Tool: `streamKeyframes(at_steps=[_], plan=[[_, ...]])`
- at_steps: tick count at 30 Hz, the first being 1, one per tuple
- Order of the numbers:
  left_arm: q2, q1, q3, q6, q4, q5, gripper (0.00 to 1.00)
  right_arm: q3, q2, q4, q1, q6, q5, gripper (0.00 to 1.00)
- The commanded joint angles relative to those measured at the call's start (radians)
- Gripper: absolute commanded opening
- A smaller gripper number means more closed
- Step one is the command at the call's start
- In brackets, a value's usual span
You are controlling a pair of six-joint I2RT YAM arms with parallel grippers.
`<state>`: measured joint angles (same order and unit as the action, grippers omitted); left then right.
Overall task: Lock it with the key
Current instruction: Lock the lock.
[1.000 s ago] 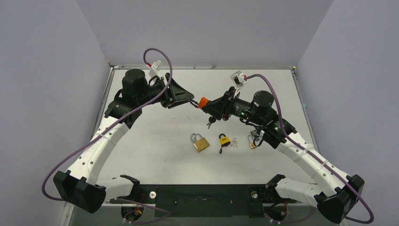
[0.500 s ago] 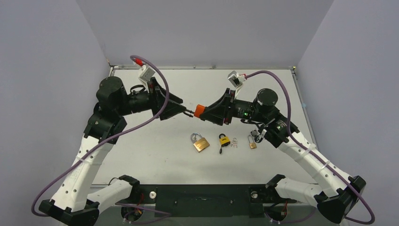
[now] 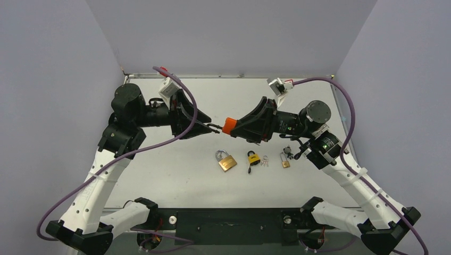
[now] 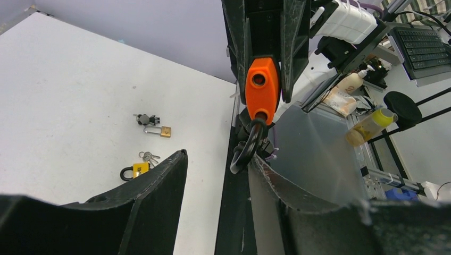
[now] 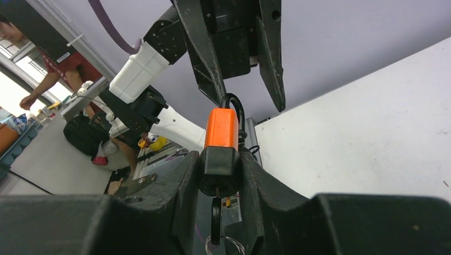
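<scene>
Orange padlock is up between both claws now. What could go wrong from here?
1. The shackle sits off-centre between the open jaws of the left claw, close to one finger. Closing could shove it sideways and twist the orange padlock instead of seating it.
2. The right claw holds the padlock in mid-air by one end. A push may make it slip and drop to the table.
3. What looks like the key hangs loose beneath and could snag.

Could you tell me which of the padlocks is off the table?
The orange padlock, held in the right gripper; the three other padlocks lie on the table.
</scene>
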<state>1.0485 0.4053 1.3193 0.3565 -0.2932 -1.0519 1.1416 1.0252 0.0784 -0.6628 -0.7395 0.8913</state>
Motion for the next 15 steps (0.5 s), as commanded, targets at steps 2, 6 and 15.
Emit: streamKeyframes(at_steps=[2, 6, 15], plan=[[-0.005, 0.009, 0.036, 0.004, 0.081, -0.055, 0.42, 0.071, -0.029, 0.042, -0.011, 0.021, 0.012, 0.00], [-0.013, 0.014, 0.037, 0.020, 0.093, -0.057, 0.41, 0.077, -0.020, 0.020, -0.013, 0.036, 0.003, 0.00], [-0.007, 0.027, 0.044, 0.024, 0.088, -0.056, 0.35, 0.093, -0.001, -0.035, -0.012, 0.081, -0.042, 0.00]])
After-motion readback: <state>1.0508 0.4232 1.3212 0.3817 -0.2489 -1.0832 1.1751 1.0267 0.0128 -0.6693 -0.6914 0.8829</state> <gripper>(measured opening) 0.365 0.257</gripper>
